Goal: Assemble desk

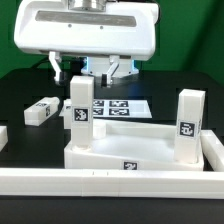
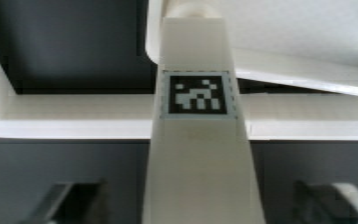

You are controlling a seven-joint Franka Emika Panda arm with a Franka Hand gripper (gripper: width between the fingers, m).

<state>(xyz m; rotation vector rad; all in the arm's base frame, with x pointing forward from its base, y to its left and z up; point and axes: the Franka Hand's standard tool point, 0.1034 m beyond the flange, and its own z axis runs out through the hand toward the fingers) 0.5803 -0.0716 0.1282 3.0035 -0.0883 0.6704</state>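
Note:
The white desk top [image 1: 130, 152] lies on the black table, sockets up. One tagged leg [image 1: 80, 107] stands upright in its corner on the exterior view's left, and a second leg [image 1: 188, 125] stands in the corner on the right. A third leg [image 1: 42, 110] lies loose on the table to the left. My gripper [image 1: 88, 70] hangs just above the left upright leg. In the wrist view that leg [image 2: 199, 150] runs between my fingers [image 2: 66, 200], with dark gaps on both sides, so my gripper [image 2: 197, 205] is open. The desk top's rim [image 2: 60, 115] shows behind the leg.
The marker board [image 1: 118, 106] lies flat behind the desk top. Long white border rails run along the front [image 1: 100, 183] and the right [image 1: 214, 150]. Another white piece [image 1: 3, 136] shows at the left edge of the exterior view.

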